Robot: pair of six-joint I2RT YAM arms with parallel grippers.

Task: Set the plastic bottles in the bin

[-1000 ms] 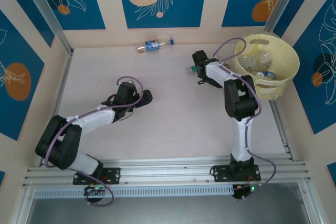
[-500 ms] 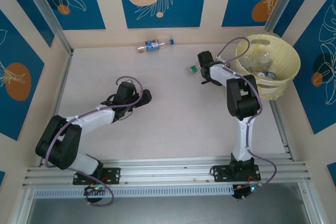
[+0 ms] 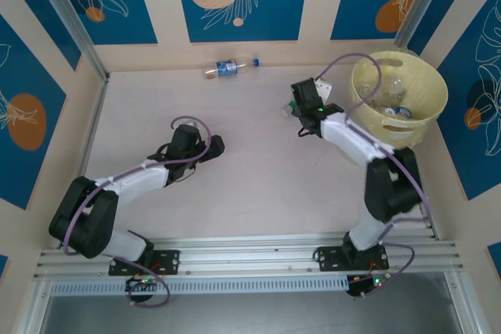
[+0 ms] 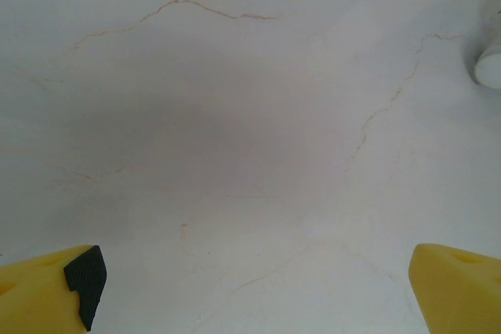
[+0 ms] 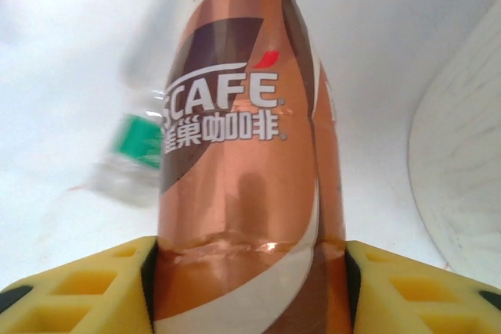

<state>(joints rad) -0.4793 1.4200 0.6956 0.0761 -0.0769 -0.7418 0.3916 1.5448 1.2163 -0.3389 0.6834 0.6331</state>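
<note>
My right gripper (image 5: pixel 250 271) is shut on a plastic bottle (image 5: pixel 243 146) with a copper-brown coffee label, which stands up between the yellow fingers (image 5: pixel 86 287). Behind it lies a blurred clear bottle with a green label (image 5: pixel 133 150), seen from above as a small green-marked bottle (image 3: pixel 286 106) beside the right gripper (image 3: pixel 302 104). The pale-yellow bin (image 3: pixel 427 119) stands to the right with several bottles inside. Another clear bottle with a blue label (image 3: pixel 228 67) lies by the back wall. My left gripper (image 3: pixel 215 144) rests open at mid-table over bare tabletop (image 4: pixel 250 154).
The bin's curved wall (image 5: pixel 462 170) is close on the right of the held bottle. Aluminium frame rails (image 3: pixel 94 127) border the table on both sides. The right arm's purple cable (image 3: pixel 344 64) loops up near the bin's rim.
The right gripper's fingers have shut on the brown-labelled bottle, and the right arm has lifted and swung its elbow to the right. The left arm has stayed put.
</note>
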